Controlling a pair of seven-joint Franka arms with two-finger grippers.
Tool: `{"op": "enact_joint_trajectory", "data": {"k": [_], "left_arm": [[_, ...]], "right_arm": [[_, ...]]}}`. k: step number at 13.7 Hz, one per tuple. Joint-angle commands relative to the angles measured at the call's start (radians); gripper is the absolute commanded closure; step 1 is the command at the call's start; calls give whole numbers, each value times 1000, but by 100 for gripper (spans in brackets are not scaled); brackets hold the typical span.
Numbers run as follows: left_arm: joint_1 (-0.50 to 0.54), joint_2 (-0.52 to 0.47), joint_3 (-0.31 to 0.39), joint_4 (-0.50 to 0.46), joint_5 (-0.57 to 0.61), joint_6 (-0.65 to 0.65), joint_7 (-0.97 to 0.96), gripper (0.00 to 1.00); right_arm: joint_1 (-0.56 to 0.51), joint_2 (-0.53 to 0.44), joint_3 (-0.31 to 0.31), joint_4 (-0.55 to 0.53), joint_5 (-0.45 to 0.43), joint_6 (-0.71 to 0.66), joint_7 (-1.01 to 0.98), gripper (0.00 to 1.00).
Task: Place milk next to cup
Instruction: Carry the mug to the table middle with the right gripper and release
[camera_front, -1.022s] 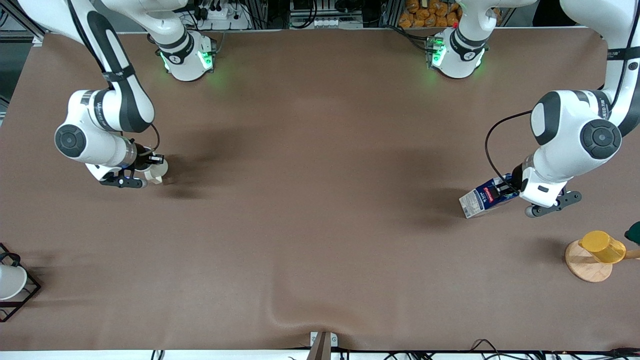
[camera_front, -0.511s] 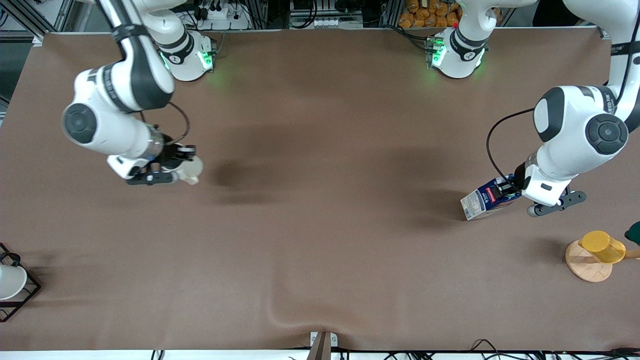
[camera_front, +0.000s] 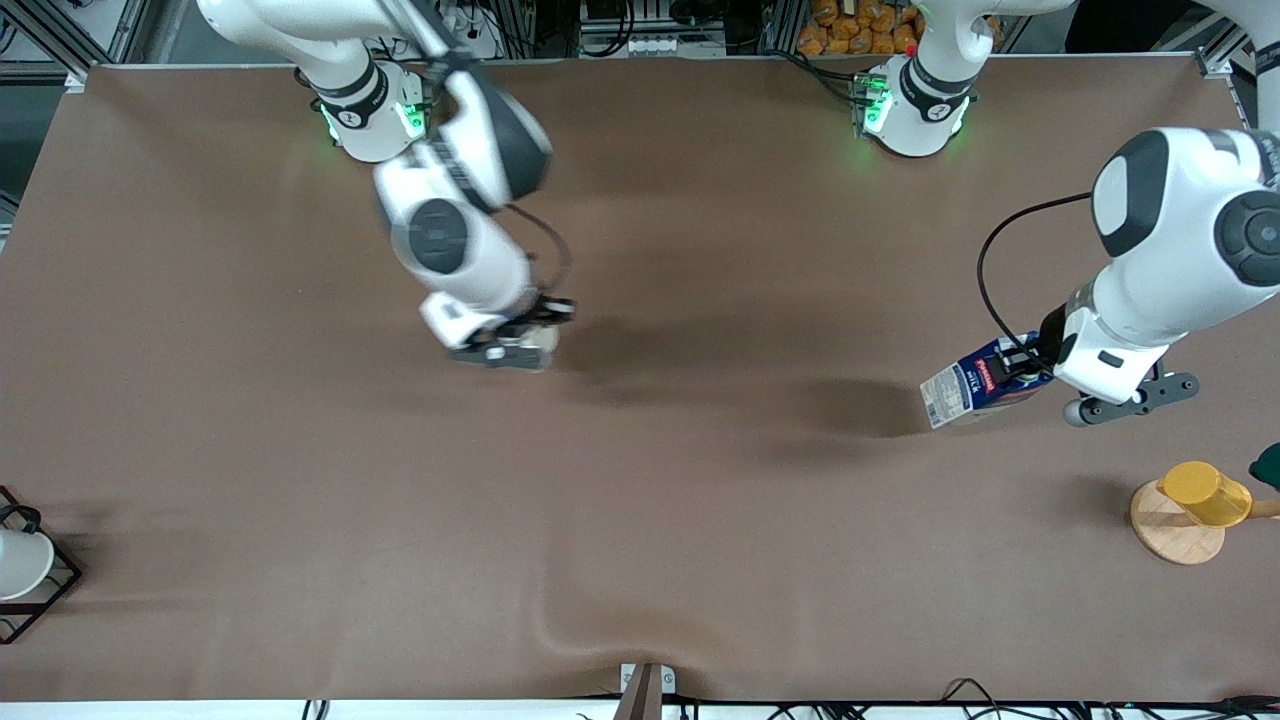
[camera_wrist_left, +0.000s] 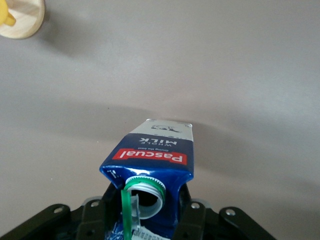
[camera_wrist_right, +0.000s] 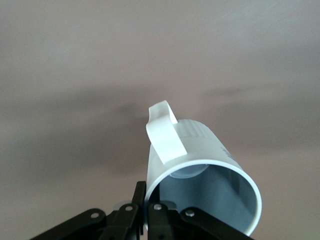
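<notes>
My left gripper (camera_front: 1022, 368) is shut on the milk (camera_front: 975, 385), a dark blue and white carton with a red label band, and holds it tilted over the table near the left arm's end. In the left wrist view the milk (camera_wrist_left: 152, 165) shows its open green cap between my gripper's (camera_wrist_left: 146, 217) fingers. My right gripper (camera_front: 528, 345) is shut on the rim of the cream-white cup (camera_front: 538, 348) and holds it above the middle of the table. In the right wrist view the cup (camera_wrist_right: 200, 170) shows its grey inside and its handle, and my gripper (camera_wrist_right: 150, 212) pinches its wall.
A yellow cup (camera_front: 1205, 493) on a round wooden base (camera_front: 1172, 528) stands near the left arm's end, nearer the front camera than the milk. A plain white cup (camera_front: 20, 563) in a black wire rack (camera_front: 45, 590) stands at the right arm's end.
My right arm has swung with the cup from the right arm's end toward the middle of the table. My left gripper has lifted the milk slightly.
</notes>
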Motion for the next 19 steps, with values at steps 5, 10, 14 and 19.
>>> {"op": "enact_joint_trajectory", "data": {"k": [5, 10, 14, 19], "left_arm": [[5, -5, -35, 132, 5, -152, 9, 94], [6, -17, -91, 134, 2, -162, 1, 94], [2, -6, -130, 132, 0, -167, 1, 92], [-33, 2, -136, 121, -38, -169, 1, 89]], "right_arm": [[74, 181, -18, 180, 0, 61, 89, 100], [58, 247, -21, 225, -35, 65, 89, 100], [35, 244, -21, 234, -28, 50, 86, 22], [-64, 59, -32, 225, -37, -88, 78, 0]]}}
